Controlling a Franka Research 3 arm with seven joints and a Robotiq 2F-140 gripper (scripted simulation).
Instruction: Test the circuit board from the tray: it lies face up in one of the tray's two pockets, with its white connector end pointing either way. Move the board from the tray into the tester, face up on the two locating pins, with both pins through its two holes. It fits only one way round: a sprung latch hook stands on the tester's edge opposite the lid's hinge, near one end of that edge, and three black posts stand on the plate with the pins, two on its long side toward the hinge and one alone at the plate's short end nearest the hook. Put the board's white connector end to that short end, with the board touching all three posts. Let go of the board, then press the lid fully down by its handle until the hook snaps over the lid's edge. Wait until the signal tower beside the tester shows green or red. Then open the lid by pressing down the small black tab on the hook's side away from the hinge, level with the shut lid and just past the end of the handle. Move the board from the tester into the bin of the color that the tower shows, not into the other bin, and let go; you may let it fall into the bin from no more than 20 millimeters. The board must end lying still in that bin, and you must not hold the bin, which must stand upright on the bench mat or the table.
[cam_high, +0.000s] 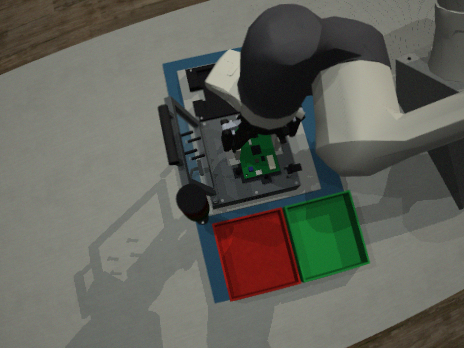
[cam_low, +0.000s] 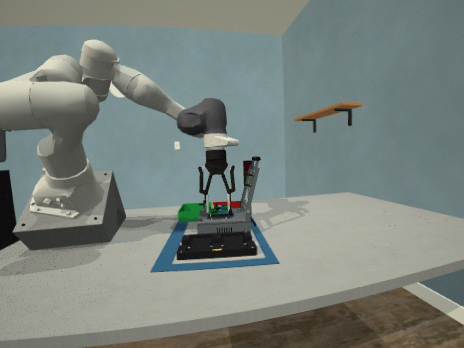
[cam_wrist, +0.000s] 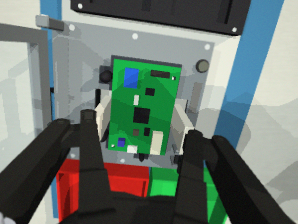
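The green circuit board (cam_wrist: 142, 110) is face up between my gripper's (cam_wrist: 143, 127) white finger pads, which press on its two long sides. It is over the grey tester plate, slightly skewed, with its white connector end toward the bins. I cannot tell if it touches the plate. From above, the board (cam_high: 258, 159) shows under my wrist inside the tester. The tester's lid (cam_high: 175, 135) stands open at the left. The black latch hook (cam_high: 295, 167) is on the tester's right edge. The signal tower (cam_high: 192, 202) is dark.
The red bin (cam_high: 256, 252) and the green bin (cam_high: 327, 235) stand side by side on the blue mat in front of the tester. The black tray (cam_high: 205, 80) lies behind the tester with empty pockets. The robot base (cam_low: 70, 210) stands at the right.
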